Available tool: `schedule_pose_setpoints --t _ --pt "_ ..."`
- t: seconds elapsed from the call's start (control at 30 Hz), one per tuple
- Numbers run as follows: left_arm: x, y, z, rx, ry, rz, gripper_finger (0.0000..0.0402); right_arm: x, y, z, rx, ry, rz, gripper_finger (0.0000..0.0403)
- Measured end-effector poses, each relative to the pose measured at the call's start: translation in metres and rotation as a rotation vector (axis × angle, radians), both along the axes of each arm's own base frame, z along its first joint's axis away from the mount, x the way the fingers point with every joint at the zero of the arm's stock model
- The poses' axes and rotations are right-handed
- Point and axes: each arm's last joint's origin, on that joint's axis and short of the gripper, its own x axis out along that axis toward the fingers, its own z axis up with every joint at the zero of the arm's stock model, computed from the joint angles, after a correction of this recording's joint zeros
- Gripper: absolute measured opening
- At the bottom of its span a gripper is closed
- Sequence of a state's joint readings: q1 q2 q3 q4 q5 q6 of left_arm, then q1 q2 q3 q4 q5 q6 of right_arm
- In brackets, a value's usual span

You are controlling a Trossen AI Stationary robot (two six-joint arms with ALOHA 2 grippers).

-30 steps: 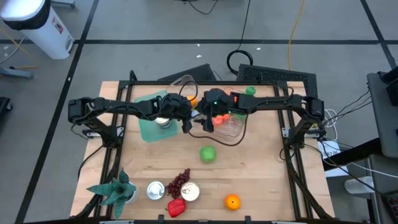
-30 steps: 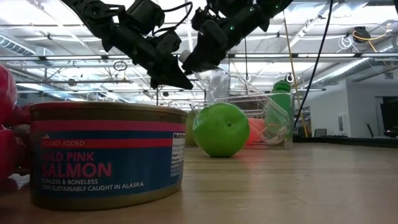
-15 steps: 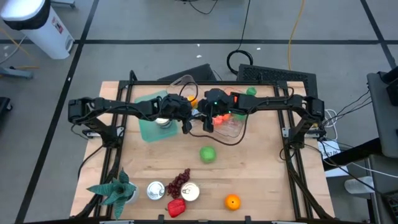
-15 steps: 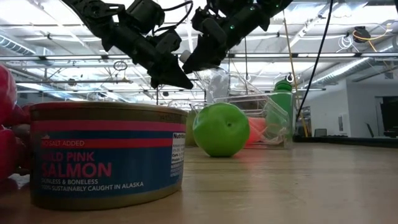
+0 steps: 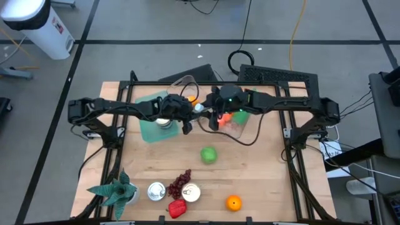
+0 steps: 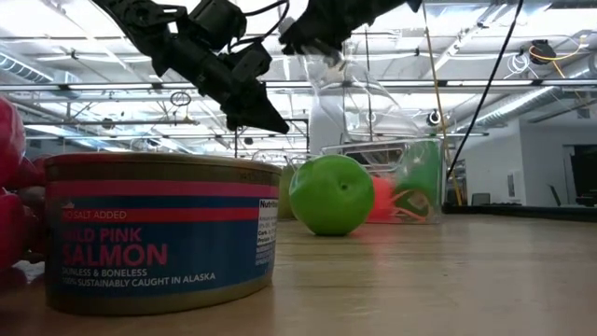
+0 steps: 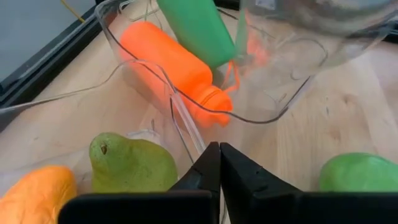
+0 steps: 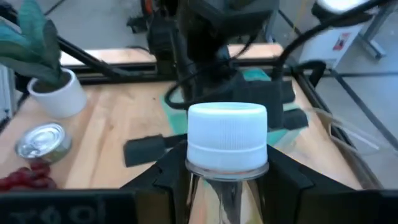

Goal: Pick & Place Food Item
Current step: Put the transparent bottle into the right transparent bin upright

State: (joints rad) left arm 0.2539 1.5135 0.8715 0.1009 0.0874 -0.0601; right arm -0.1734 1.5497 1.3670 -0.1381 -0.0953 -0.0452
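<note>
I see the clear container (image 5: 234, 127) at the table's (image 5: 269, 181) back middle, holding an orange bottle (image 7: 180, 71) and a green bottle (image 7: 199, 28). My right gripper (image 8: 227, 163) clamps a clear white-capped bottle (image 8: 227, 137) above it. My left gripper (image 7: 214, 163), jaws closed on nothing, hangs just beside, near the green apple (image 5: 209, 154).
</note>
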Motion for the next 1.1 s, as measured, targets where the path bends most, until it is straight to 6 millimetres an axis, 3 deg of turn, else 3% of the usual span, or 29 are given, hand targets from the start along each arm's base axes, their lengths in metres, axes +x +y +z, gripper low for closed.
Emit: schedule_pose_setpoints --t 0.2,0.4,0.63,0.9,1.1 --pt "-0.001 0.0 0.002 0.013 -0.003 0.004 0.0015 -0.018 0.011 -0.005 -0.052 -0.09 -0.057 0.0134" --pt "-0.001 0.0 0.003 0.02 -0.006 0.001 0.0003 -0.057 0.014 -0.036 -0.055 -0.282 -0.175 0.0134" --pt "-0.001 0.0 0.004 0.031 -0.015 -0.003 0.002 -0.098 0.022 -0.054 -0.069 -0.46 -0.254 0.0134" --pt "0.0 0.002 0.006 0.038 -0.039 0.002 0.0003 -0.128 0.034 -0.082 -0.086 -0.59 -0.306 0.0134" --pt "0.0 0.002 0.007 0.039 -0.046 0.003 0.0021 -0.141 0.036 -0.097 -0.065 -0.655 -0.318 0.0134"
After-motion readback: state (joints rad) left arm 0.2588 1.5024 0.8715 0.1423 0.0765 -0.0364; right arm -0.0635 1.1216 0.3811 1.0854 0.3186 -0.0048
